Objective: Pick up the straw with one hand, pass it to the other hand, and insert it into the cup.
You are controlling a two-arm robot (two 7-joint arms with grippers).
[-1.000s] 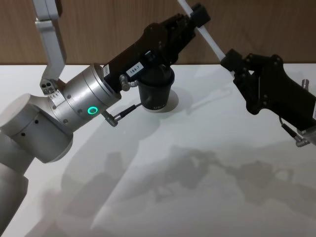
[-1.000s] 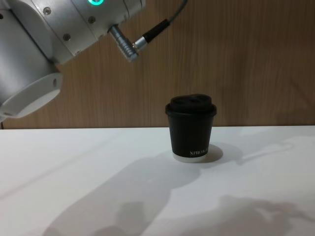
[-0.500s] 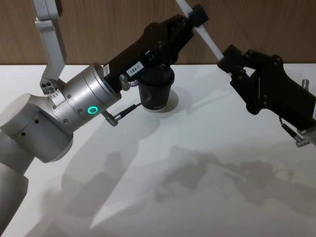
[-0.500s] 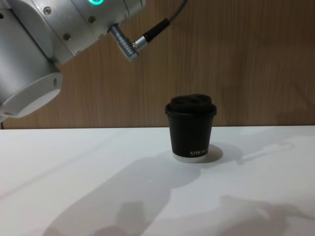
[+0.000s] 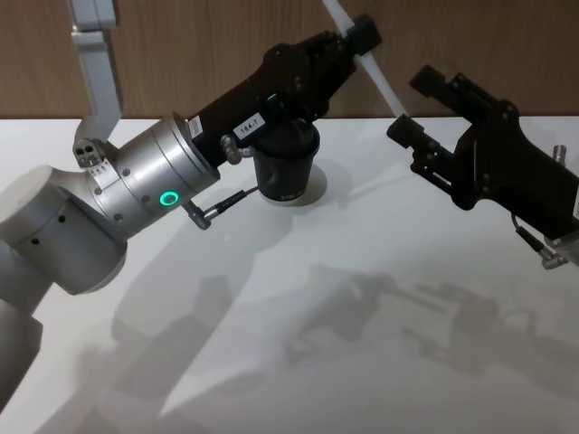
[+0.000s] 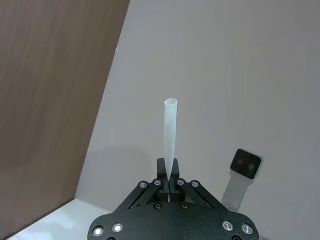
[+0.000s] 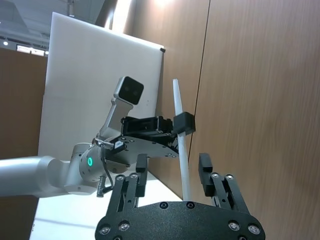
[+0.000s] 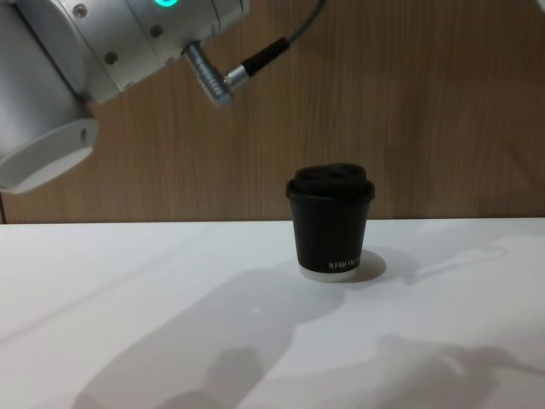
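Setting: a white desk [image 5: 362,344] in front of a wood-panelled wall [image 8: 443,102].
Cup: the black paper cup [image 8: 330,223] stands upright on the desk near the wall. It has a domed black lid [image 8: 330,179] on top, small white lettering low on its side and a pale base rim.
Left gripper: the left gripper [image 5: 355,38] is raised above the desk on a silver arm [image 5: 136,194] with a glowing green ring [image 5: 167,199]. In the head view it reaches over the cup. Its fingers are clamped together on the straw.
Straw: the white straw [image 5: 380,81] is held in the air, slanted, apart from the cup. Its upper end passes out of the head view's top edge, and its lower end points toward the right gripper.
Right gripper: the right gripper [image 5: 414,106] is raised over the right side of the desk with its fingers spread apart. One finger stands on each side of the straw's lower part, and the right wrist view shows a gap between the straw and each finger.
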